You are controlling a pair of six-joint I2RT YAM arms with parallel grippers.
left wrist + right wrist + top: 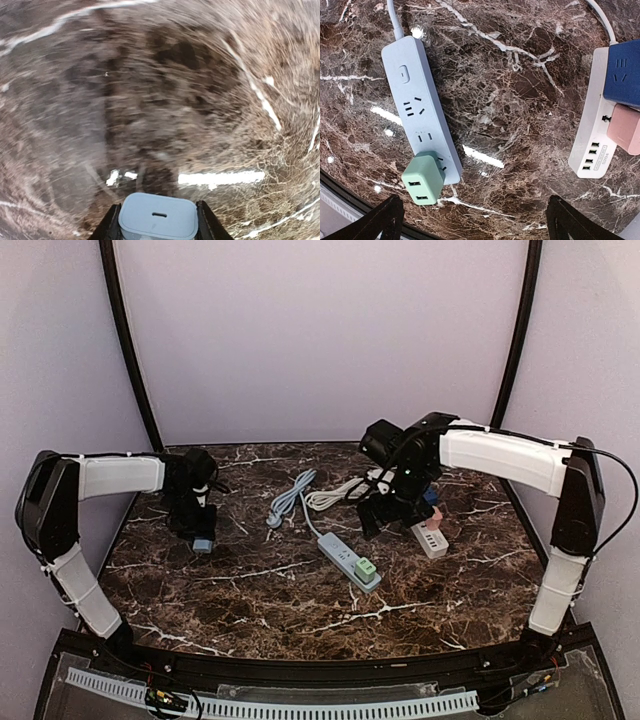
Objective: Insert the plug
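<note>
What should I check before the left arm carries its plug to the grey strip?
1. Grip: left gripper clamped on blue plug: ok.
2. Free sockets on grey power strip: ok, two beside the green adapter.
3. Prong direction on the plug: cannot tell, hidden.
4. Other arm: right gripper open, holding nothing: ok.
5. Plug lined up over the strip: not ok, it is over bare table to the strip's left.

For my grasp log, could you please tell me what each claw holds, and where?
The left claw grips the pale blue adapter by its two sides; the right claw, open, holds nothing.
</note>
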